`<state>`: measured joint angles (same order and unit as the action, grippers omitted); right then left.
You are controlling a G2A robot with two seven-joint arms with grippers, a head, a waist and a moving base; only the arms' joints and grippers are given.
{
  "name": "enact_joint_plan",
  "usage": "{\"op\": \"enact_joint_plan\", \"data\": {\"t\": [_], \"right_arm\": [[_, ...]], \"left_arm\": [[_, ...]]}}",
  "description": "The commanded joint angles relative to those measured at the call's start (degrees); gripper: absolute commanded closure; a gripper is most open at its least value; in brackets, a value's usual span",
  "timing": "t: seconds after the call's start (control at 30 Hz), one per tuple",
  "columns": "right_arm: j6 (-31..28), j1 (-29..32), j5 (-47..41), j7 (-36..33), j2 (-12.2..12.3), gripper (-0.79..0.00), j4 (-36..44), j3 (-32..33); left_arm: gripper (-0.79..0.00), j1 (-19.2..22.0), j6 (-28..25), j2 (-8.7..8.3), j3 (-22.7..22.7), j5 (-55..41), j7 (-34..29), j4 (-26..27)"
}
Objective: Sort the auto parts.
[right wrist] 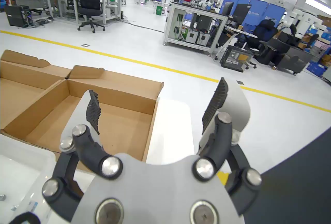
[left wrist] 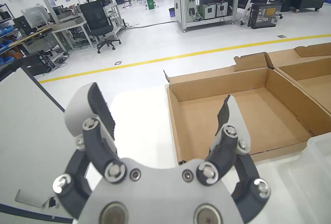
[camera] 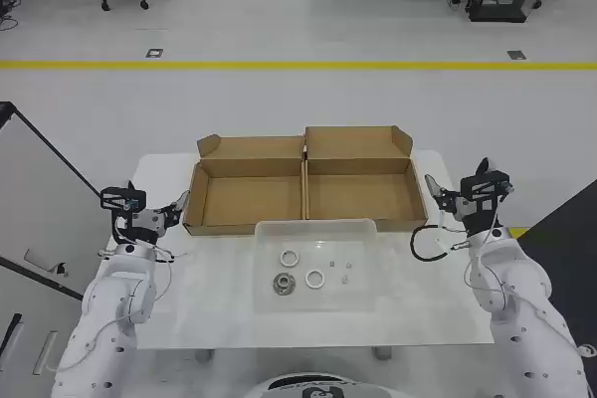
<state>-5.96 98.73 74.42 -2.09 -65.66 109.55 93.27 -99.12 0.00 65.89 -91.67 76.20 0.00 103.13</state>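
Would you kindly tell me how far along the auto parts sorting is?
Nothing looks sorted: both cardboard boxes are empty. Nothing is held; left hand and right hand are open. Left to sort: two white rings, a grey metal part and small bits in the clear tray.

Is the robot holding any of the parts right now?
No, the left gripper and the right gripper are open and empty; the parts lie in the clear tray.
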Motion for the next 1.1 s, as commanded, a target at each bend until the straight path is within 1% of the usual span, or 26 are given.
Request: {"op": "enact_joint_plan", "data": {"t": [0.0, 0.13, 0.27, 0.43, 0.73, 0.93, 1.07], "right_arm": [[-2.56, -0.07, -0.58, -1.94, 0.15, -0.785, 2.02, 0.64], [-8.27, -0.7, -3.56, -7.47, 0.51, -0.785, 5.87, 2.05], [-15.52, -2.11, -5.81, -13.18, 1.05, -0.785, 9.07, 3.42], [-23.46, -4.36, -10.04, -19.64, 1.73, -0.785, 10.66, 4.76], [-35.11, -11.63, -19.51, -35.35, 3.31, -0.785, 9.15, 5.11], [-41.27, -18.16, -25.9, -46.95, 4.61, -0.785, 6.51, 2.24], [-43.64, -22.36, -29.14, -52.6, 5.4, -0.785, 4.81, -0.67]], "left_arm": [[-0.785, 0.0, 0.0, 0.0, 0.0, 0.0, 0.0, 0.0], [-0.785, 0.0, 0.0, 0.0, 0.0, 0.0, 0.0, 0.0], [-0.785, 0.0, 0.0, 0.0, 0.0, 0.0, 0.0, 0.0], [-0.785, 0.0, 0.0, 0.0, 0.0, 0.0, 0.0, 0.0], [-0.785, 0.0, 0.0, 0.0, 0.0, 0.0, 0.0, 0.0], [-0.785, 0.0, 0.0, 0.0, 0.0, 0.0, 0.0, 0.0], [-0.785, 0.0, 0.0, 0.0, 0.0, 0.0, 0.0, 0.0]]}}
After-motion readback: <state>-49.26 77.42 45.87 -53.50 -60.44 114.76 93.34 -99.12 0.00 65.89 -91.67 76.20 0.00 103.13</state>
